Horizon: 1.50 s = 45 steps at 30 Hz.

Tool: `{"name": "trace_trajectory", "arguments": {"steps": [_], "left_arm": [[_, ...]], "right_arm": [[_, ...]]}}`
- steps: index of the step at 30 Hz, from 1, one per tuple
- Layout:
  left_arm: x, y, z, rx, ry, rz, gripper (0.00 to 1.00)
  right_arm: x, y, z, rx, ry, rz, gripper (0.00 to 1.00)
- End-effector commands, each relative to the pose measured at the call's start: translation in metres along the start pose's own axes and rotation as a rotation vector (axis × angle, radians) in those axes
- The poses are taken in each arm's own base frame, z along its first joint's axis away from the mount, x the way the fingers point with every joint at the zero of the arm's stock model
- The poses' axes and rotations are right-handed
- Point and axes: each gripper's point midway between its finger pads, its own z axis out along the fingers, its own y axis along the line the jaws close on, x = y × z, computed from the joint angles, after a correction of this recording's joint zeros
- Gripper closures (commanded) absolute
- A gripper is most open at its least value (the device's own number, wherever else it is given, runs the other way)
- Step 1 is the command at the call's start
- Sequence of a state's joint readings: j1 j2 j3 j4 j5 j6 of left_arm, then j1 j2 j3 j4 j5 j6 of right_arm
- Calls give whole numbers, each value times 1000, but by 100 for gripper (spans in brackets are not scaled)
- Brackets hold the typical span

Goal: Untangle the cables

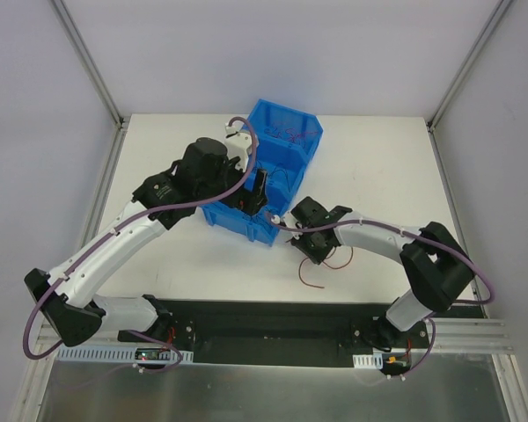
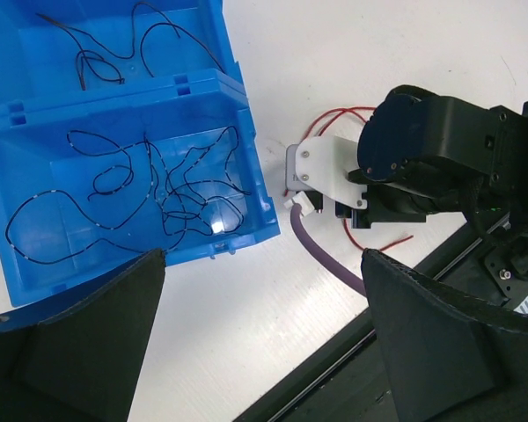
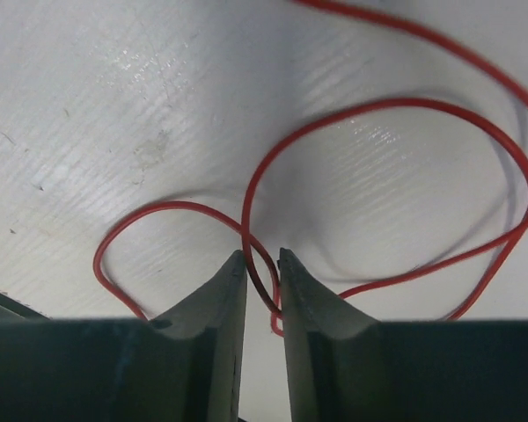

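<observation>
Thin black cables [image 2: 158, 185] lie loosely curled in the near compartment of a blue bin [image 2: 246, 149], with more black strands [image 2: 97, 61] in the far compartment. My left gripper [image 2: 264, 264] hangs open and empty over the bin's front edge [image 1: 255, 198]. Red cables [image 3: 378, 105] loop on the white table right of the bin [image 1: 312, 277]. My right gripper [image 3: 262, 257] is down on the table with its jaws closed to a narrow gap around a crossing red strand near its end. It also shows in the top view [image 1: 310, 253].
The blue bin [image 1: 290, 114] stands at the table's middle back. The right wrist [image 2: 405, 149] sits close beside the bin's corner. A purple hose [image 2: 321, 255] runs along each arm. A black rail [image 1: 273, 330] runs along the near edge.
</observation>
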<state>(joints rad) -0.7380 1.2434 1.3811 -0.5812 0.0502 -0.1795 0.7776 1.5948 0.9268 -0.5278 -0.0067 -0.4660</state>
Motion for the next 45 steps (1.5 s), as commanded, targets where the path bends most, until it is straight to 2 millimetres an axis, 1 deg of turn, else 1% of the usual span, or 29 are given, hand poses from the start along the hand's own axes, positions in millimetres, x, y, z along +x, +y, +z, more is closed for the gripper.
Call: {"name": "trace_trajectory", "arguments": {"steps": [1, 3, 6, 8, 12, 14, 16, 19, 23, 24, 25, 26, 28, 31, 33, 37, 39, 40, 41, 43, 45], "left_arm": [[-16, -7, 0, 34, -35, 3, 7], [-21, -9, 0, 41, -45, 10, 7], [-22, -11, 1, 52, -40, 7, 7], [-20, -13, 5, 65, -25, 0, 7], [-24, -18, 11, 84, -18, 1, 7], [-29, -19, 12, 85, -25, 3, 8], [-29, -19, 13, 88, -23, 3, 8], [-29, -19, 13, 87, -23, 1, 8], [-29, -14, 9, 62, -35, 20, 8], [-31, -12, 7, 51, -44, 24, 8], [-31, -11, 4, 45, -52, 25, 8], [-30, -9, 1, 37, -57, 25, 8], [-27, -5, -4, 19, -67, 23, 8], [-22, 4, -13, -25, -84, 27, 7], [-21, 11, -19, -60, -97, 32, 7], [-20, 21, -30, -105, -128, 39, 7], [-20, 25, -35, -123, -140, 45, 7], [-20, 28, -38, -138, -147, 48, 7], [-19, 30, -40, -148, -152, 49, 6], [-18, 35, -43, -170, -160, 61, 6], [-18, 38, -47, -186, -166, 75, 6]], "right_arm": [[8, -3, -11, 36, 3, -3, 81], [9, -2, -13, 31, -4, 3, 87], [9, -3, -22, 45, -26, 19, 100], [10, -6, -31, 72, -49, 30, 100], [5, -15, -51, 129, -125, 48, 100], [-3, -18, -64, 144, -190, 66, 100], [-11, -25, -78, 161, -259, 105, 100], [-31, -37, -102, 176, -383, 178, 100], [-65, -54, -131, 171, -513, 214, 100], [-77, -59, -143, 167, -550, 224, 100], [-87, -65, -150, 172, -570, 237, 100], [-98, -64, -156, 139, -600, 236, 100], [-117, -74, -167, 132, -651, 256, 100], [-150, -90, -189, 130, -744, 298, 100], [-174, -101, -207, 123, -800, 325, 100], [-218, -125, -249, 142, -942, 388, 100], [-243, -136, -269, 133, -1025, 398, 100], [-256, -139, -276, 125, -1052, 389, 100], [-271, -145, -288, 115, -1092, 390, 100], [-292, -157, -290, 82, -1121, 416, 100], [-310, -173, -286, 46, -1139, 460, 100]]}}
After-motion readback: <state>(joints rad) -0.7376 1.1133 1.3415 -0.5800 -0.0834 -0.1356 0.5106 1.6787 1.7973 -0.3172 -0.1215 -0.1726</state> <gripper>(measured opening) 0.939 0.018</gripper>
